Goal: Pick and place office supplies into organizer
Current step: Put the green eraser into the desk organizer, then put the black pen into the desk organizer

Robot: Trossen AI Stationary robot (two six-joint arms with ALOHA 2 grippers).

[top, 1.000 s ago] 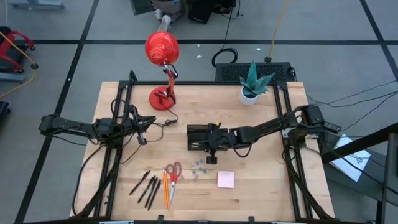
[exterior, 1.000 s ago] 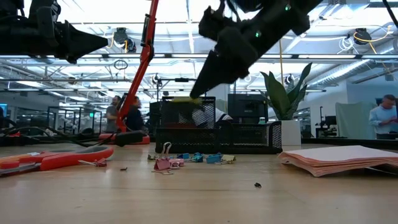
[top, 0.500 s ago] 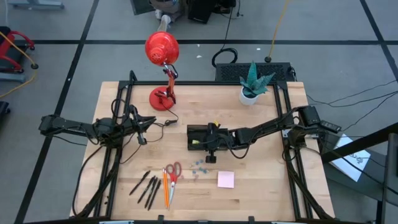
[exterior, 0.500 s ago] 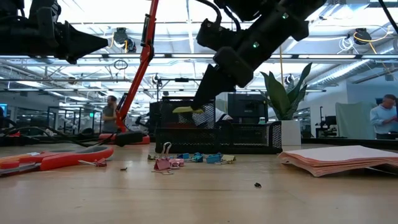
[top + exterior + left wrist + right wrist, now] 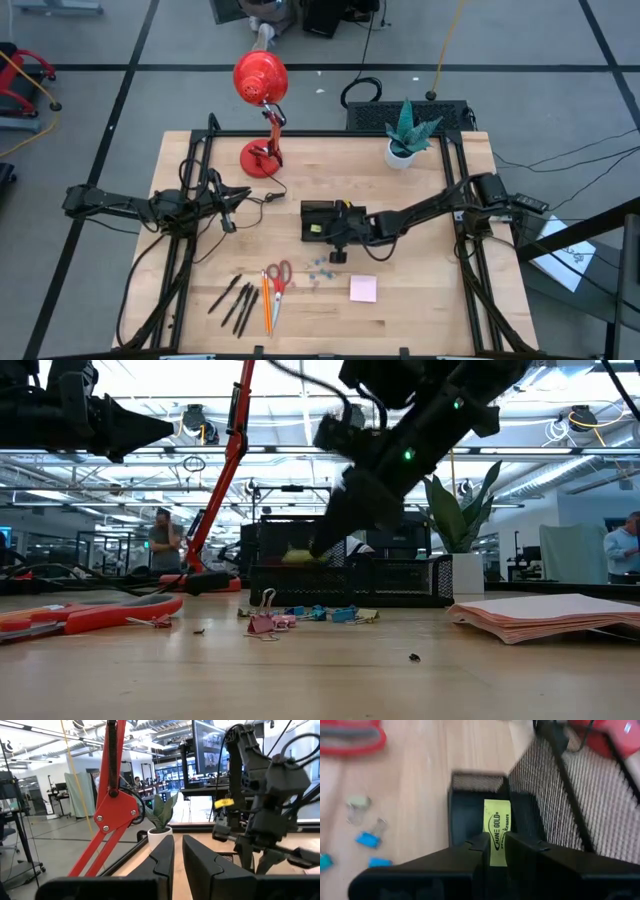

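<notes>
My right gripper (image 5: 320, 228) reaches from the table's right over the black mesh organizer (image 5: 306, 208) at mid-table and is shut on the small yellow piece (image 5: 497, 827). The piece is low inside an organizer compartment (image 5: 465, 807). Black pens (image 5: 235, 300), orange pencils (image 5: 266, 310), red-handled scissors (image 5: 279, 274), blue clips (image 5: 320, 270) and a pink sticky pad (image 5: 363, 289) lie flat on the wood near the front edge. My left gripper (image 5: 177, 855) is shut and holds nothing, raised over the table's left edge. My right gripper pinches the yellow piece's near end (image 5: 496, 851) between its two fingers. The fingers slant down from the table's right and lie along the piece, which sticks out past the fingertips (image 5: 322, 548) into the compartment. Whether it touches the floor there, I cannot tell.
A red desk lamp (image 5: 262, 80) stands at the far left of the table. A potted plant (image 5: 408, 135) stands at the far right. A large black box (image 5: 405, 112) sits just beyond the far edge. People show in the room behind.
My right gripper has sunk toward the organizer and tipped further downward, still shut on the yellow piece. The piece has dropped from above the organizer's top to down among its mesh walls.
</notes>
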